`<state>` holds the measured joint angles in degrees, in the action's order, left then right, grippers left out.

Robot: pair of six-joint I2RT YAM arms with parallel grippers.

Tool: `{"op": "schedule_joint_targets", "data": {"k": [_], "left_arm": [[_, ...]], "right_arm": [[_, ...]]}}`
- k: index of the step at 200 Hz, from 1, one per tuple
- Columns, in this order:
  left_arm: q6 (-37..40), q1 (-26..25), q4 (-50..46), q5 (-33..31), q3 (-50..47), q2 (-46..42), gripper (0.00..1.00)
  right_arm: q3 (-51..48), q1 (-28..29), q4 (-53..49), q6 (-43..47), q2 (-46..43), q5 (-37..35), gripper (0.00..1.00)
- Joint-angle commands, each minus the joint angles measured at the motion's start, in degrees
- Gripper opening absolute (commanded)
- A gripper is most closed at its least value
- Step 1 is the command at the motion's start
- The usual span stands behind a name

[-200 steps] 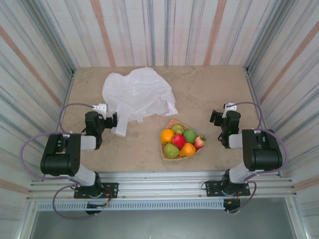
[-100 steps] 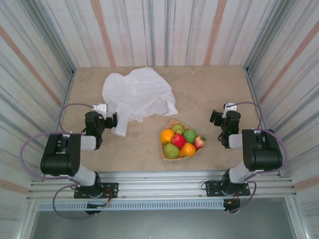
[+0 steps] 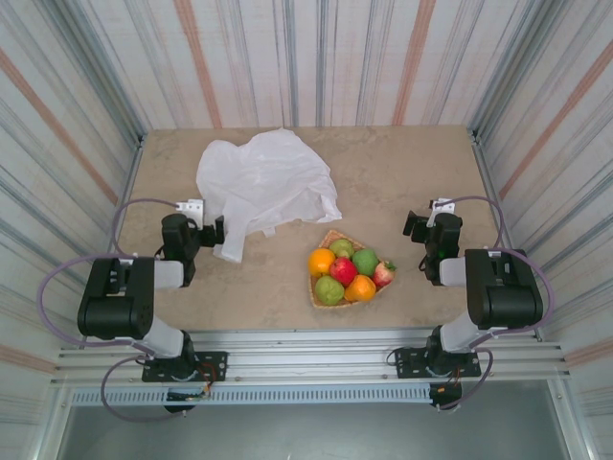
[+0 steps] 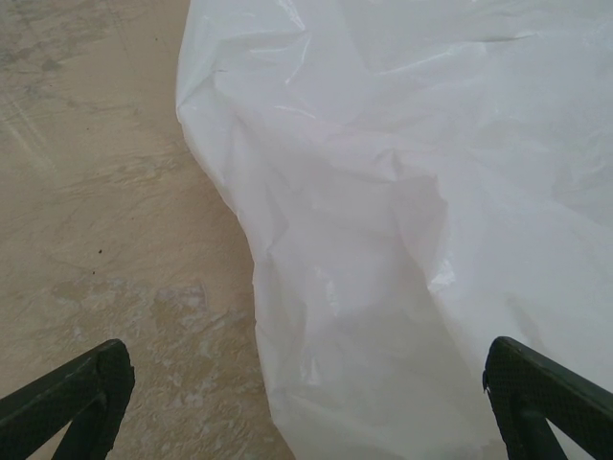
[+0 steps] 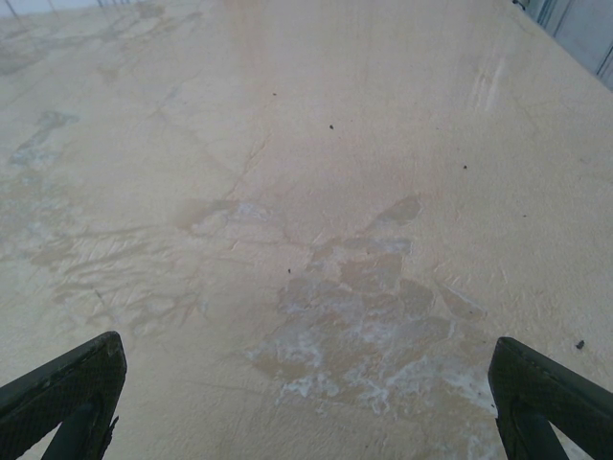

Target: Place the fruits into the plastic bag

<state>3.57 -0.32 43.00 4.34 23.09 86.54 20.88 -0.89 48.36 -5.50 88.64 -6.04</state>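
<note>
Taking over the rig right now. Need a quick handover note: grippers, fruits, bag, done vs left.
Left gripper: open, holding nothing, at the near edge of the crinkled white translucent plastic bag.
Right gripper: open, empty, over the bare tan table, right of the fruits.
Small glossy fruits (orange, green, red): all piled on the tan woven fan-shaped tray, mid-table towards the near edge.
The bag lies crumpled beyond and left of the tray, and neither gripper holds it.
Done: nothing bagged.
Left: open the bag, move every fruit in.
</note>
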Motion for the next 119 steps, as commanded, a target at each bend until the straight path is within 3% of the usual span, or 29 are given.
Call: {"op": "schedule_joint_targets", "data": {"k": [1, 35, 62, 91, 119], "left_arm": [[-1.97, 0.87, -4.55, -2.6, 2.39, -4.2, 0.99], [-6.07, 1.5, -9.95, -11.13, 1.43, -13.09, 0.99], [-16.35, 1.63, -18.6, -21.16, 2.75, -20.59, 0.99], [-28.87, 2.52, -31.95, -22.7, 6.84, -27.61, 0.99], [-38.36, 3.42, -43.28, -17.64, 11.18, -30.48, 0.99]], "right_arm": [[0.64, -0.1, -1.6, -1.63, -4.07, -3.46, 0.99], [1.42, -1.13, -16.0, -8.29, -17.93, -10.98, 0.99], [3.0, -5.39, -28.6, -16.98, -29.57, -10.75, 0.99], [5.28, -9.04, -37.76, -22.15, -40.44, -6.85, 0.99], [6.71, -9.39, -40.57, -23.53, -46.78, -0.64, 0.99]]}}
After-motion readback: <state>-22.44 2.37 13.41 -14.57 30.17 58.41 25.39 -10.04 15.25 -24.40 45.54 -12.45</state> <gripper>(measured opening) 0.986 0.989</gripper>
